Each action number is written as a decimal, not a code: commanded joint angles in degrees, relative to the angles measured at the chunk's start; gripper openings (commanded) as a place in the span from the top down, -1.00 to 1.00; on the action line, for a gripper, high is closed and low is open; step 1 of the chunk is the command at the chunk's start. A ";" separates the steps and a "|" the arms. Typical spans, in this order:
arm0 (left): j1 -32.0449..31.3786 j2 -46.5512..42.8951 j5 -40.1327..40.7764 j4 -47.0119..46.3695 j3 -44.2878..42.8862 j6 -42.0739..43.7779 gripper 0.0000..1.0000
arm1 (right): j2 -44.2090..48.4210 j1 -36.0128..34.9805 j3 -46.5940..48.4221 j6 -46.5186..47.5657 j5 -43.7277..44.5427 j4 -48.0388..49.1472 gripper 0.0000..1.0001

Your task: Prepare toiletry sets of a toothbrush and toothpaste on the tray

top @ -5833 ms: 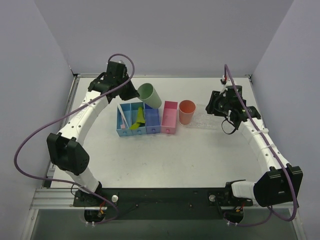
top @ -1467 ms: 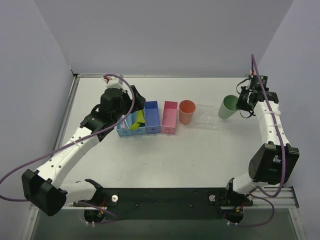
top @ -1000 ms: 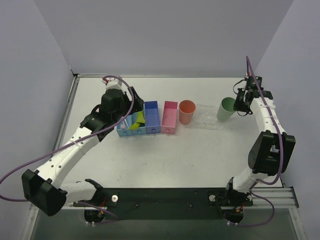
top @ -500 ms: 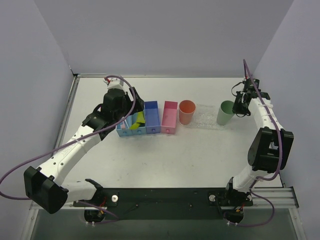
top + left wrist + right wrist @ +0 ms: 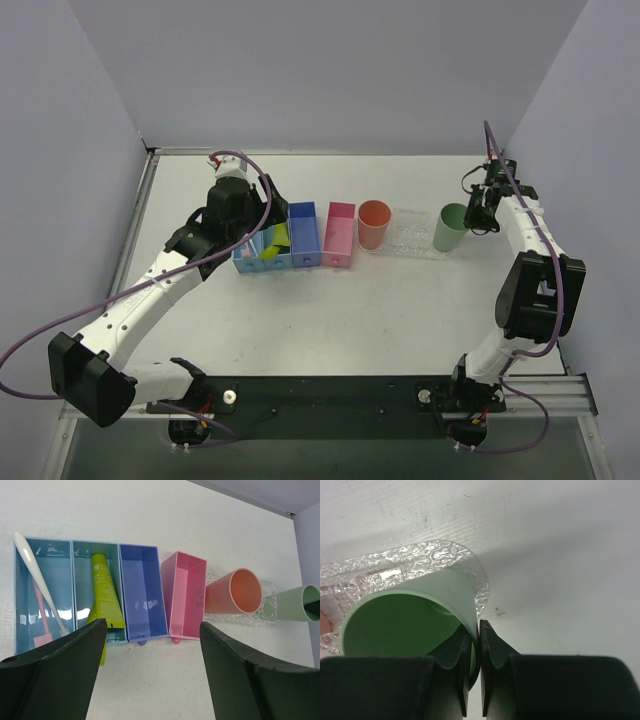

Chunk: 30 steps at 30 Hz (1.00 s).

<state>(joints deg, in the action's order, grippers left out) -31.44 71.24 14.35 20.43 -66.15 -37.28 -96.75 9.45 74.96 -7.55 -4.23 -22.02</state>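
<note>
L gripper (image 5: 152, 650) has opened over the bins (image 5: 140, 595) since earlier, jaws wide, empty; toothbrush (image 5: 37, 574) lies ahead of its left finger in the end bin, toothpaste (image 5: 105, 595) one bin right. Both light: toothbrush stiff, thin, pinch mid-handle; toothpaste soft, slick, take its flat crimp end. R gripper (image 5: 476, 630) pinches cup (image 5: 450, 590) rim over tray (image 5: 395, 560) end.

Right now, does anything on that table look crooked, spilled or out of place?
Nothing looks spilled or broken. One toothpaste tube lies slanted in the second blue bin, and another yellow tube end pokes past its near wall. The white toothbrush lies diagonally in the leftmost blue bin, handle end over the rim.
</note>
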 commanded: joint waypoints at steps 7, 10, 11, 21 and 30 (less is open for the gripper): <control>-0.11 -1.02 0.33 -0.74 -2.49 0.10 -0.70 | -1.07 0.13 -0.78 0.34 1.68 0.84 1.00; -0.11 -1.02 0.33 -0.56 -2.49 0.10 -0.70 | -1.25 0.04 -0.78 0.26 2.03 0.84 0.95; -0.11 -1.02 0.33 -0.56 -2.41 0.01 -0.70 | -1.25 0.04 -0.78 0.34 2.12 0.75 0.92; -0.11 -0.75 -0.11 -0.74 -2.40 0.10 -0.70 | -1.25 -0.14 -0.60 -0.01 2.38 0.75 0.58; -0.11 -0.84 -0.20 -0.56 -2.32 0.28 -0.69 | -0.99 -0.23 -0.25 -0.27 2.21 0.75 0.22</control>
<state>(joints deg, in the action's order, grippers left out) -31.44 71.22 14.35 20.43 -66.15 -37.28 -97.41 9.32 74.46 -7.44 -2.96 -20.82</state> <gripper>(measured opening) 0.849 0.382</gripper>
